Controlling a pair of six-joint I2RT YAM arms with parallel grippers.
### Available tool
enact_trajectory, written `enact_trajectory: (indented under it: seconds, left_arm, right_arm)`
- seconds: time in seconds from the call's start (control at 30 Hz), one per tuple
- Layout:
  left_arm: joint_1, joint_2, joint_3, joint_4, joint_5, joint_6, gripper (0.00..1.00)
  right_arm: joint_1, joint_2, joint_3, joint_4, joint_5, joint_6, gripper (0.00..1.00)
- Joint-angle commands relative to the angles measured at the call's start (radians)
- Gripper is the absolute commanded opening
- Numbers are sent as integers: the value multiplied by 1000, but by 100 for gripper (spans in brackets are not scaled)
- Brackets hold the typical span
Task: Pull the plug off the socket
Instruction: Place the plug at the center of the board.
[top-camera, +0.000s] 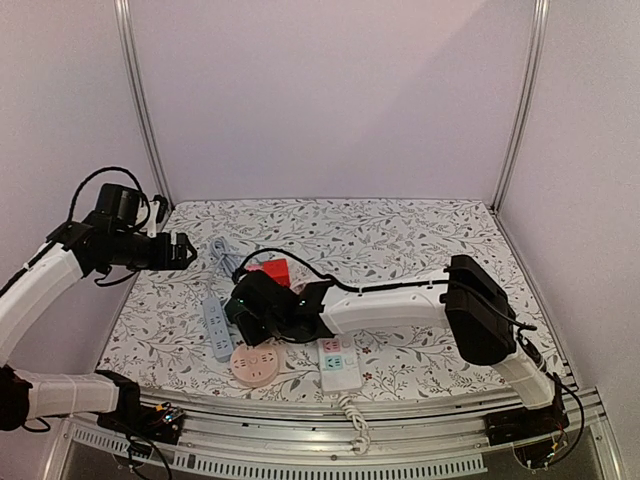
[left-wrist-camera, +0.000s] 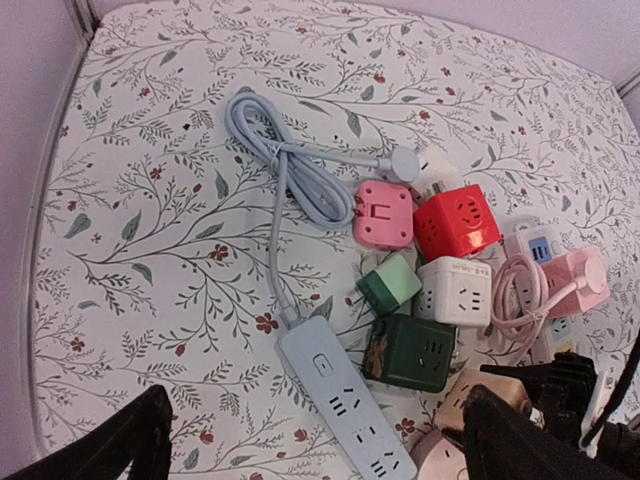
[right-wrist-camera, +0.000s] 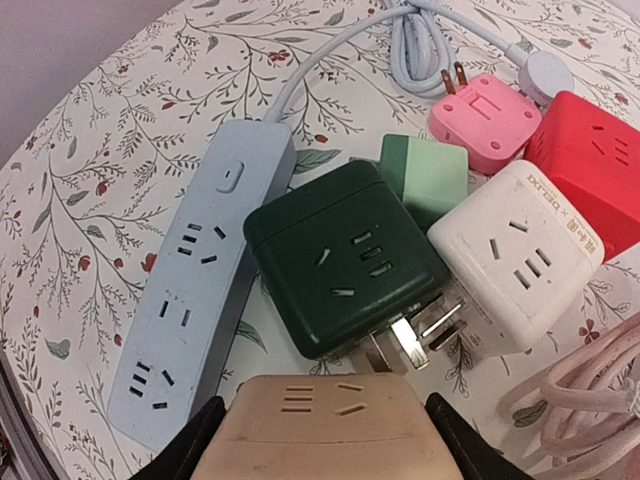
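My right gripper (right-wrist-camera: 325, 452) is shut on a beige socket cube (right-wrist-camera: 330, 425), its black fingers (right-wrist-camera: 185, 455) pressed on both sides. In the top view the right gripper (top-camera: 262, 306) hangs over the pile, just above a round pink socket (top-camera: 255, 363). The left wrist view shows the beige cube (left-wrist-camera: 485, 393) next to the round pink socket (left-wrist-camera: 435, 460); I cannot tell whether they are joined. My left gripper (top-camera: 185, 250) is open and empty, raised at the far left, looking down on the pile (left-wrist-camera: 310, 450).
A light blue power strip (right-wrist-camera: 190, 300) with a coiled cable (left-wrist-camera: 290, 160) lies left of the pile. A dark green cube (right-wrist-camera: 340, 255), white cube (right-wrist-camera: 515, 255), red cube (right-wrist-camera: 590, 165), pink adapter (right-wrist-camera: 485, 120) and light green plug (right-wrist-camera: 425, 175) crowd together. A white strip (top-camera: 338, 362) lies near the front edge.
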Motion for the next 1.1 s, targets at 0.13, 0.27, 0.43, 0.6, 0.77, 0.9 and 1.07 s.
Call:
enact_trajectory:
  seconds: [0.13, 0.27, 0.43, 0.6, 0.77, 0.9, 1.07]
  left_arm:
    - [16, 12, -15, 16, 10, -1, 100]
    - [17, 20, -15, 18, 20, -1, 99]
    - [18, 24, -17, 19, 27, -1, 100]
    - [17, 22, -18, 18, 29, -2, 100]
    - [18, -3, -26, 30, 34, -4, 99]
    - [18, -35, -37, 46, 11, -5, 100]
    - [16, -64, -47, 52, -1, -4, 99]
  right_arm:
    - [-39, 64, 56, 11, -10, -6, 36]
    - [-40, 44, 56, 1, -58, -37, 64]
    - [-40, 5, 56, -10, -111, -62, 79]
    - [-39, -56, 52, -25, -141, -73, 87]
    - [-40, -144, 27, -35, -175, -82, 92]
    - [-40, -259, -41, -49, -171, -69, 94]
    - [-47, -423, -177, -97, -66, -45, 99]
